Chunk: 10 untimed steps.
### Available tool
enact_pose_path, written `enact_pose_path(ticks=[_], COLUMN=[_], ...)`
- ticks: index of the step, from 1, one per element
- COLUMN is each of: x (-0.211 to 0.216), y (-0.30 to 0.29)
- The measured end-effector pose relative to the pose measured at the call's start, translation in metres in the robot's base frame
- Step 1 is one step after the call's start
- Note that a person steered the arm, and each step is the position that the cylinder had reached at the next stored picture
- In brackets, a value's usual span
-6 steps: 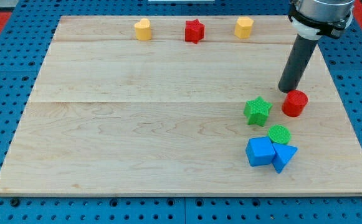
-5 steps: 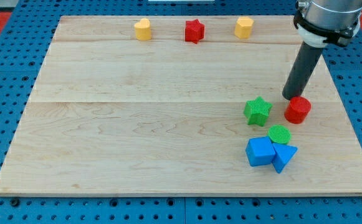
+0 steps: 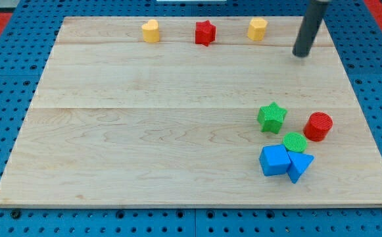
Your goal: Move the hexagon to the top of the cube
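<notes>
A yellow hexagon (image 3: 257, 29) sits near the board's top edge, right of centre. A blue cube (image 3: 274, 160) lies at the lower right, touching a blue triangular block (image 3: 300, 165) on its right and a green cylinder (image 3: 294, 142) just above. My tip (image 3: 302, 54) is at the upper right, a short way right of and below the yellow hexagon, apart from it and far above the cube.
A red cylinder (image 3: 318, 126) and a green star (image 3: 271, 117) lie just above the blue cluster. A red star (image 3: 205, 32) and a yellow heart-like block (image 3: 150, 31) stand in the top row. The wooden board (image 3: 144, 131) lies on a blue pegboard.
My tip has left the red cylinder's upper left side and moved toward the view's top, ending near the yellow hexagon. The red cylinder was nudged slightly right and down.
</notes>
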<state>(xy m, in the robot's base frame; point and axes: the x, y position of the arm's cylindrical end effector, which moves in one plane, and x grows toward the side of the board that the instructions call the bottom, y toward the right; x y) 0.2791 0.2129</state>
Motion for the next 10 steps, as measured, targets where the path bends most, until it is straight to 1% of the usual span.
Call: enact_pose_path(ticks=[1, 2, 3, 4, 5, 6, 7, 8, 9, 10], x=[-0.063, -0.082, -0.047, -0.035, -0.018, 0.031, 0.057, 0.059, 0.087, 0.125], y=[-0.003, -0.052, -0.087, -0.11, -0.119, -0.119, -0.12, -0.143, -0.143, -0.139])
